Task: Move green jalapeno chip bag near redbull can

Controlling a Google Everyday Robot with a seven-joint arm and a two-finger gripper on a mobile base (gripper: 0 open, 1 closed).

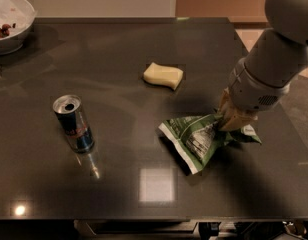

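The green jalapeno chip bag [194, 141] lies right of centre on the dark table, crumpled, with its right side raised. My gripper [232, 122] comes down from the upper right and is shut on the bag's right part, bunching it. The redbull can [74, 124] stands upright at the left of the table, silver top with its opening showing, well apart from the bag.
A pale yellow sponge [164, 75] lies behind the bag near the table's middle. A white bowl [13, 21] with some dark bits stands at the far left corner. The table's right edge [274, 109] runs just under my arm.
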